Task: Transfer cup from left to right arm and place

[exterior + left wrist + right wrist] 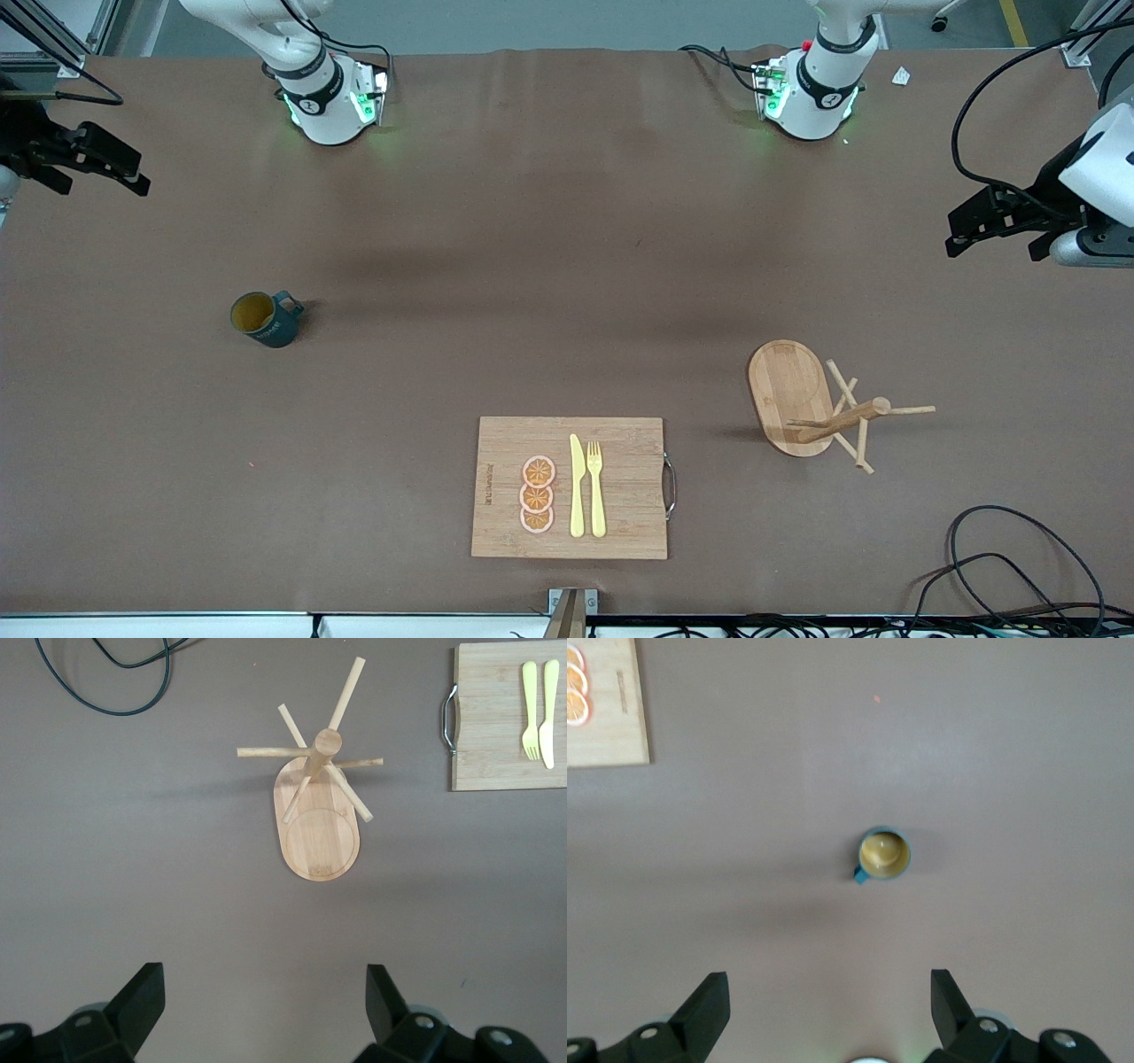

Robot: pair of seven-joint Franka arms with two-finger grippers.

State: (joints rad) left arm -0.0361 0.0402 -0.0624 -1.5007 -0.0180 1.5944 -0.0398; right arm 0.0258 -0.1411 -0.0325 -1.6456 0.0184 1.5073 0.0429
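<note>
The cup [264, 319], a small dark teal mug with a yellowish-brown inside, stands upright on the brown table toward the right arm's end, its handle turned toward the table's middle. In the right wrist view the cup [883, 854] lies well ahead of my right gripper [828, 977], which is open and empty. That right gripper [97, 173] hangs over the table's edge at the right arm's end. My left gripper [992, 239] hangs over the table's edge at the left arm's end, far from the cup. The left gripper [263, 973] is open with nothing between its fingers.
A wooden peg rack [797, 399] on an oval base stands toward the left arm's end, seen too as the rack [321, 806]. A bamboo cutting board [620, 461] near the front edge carries orange slices [537, 494], a yellow knife [577, 486] and fork [596, 487]. Black cables [1010, 567] lie at the front corner.
</note>
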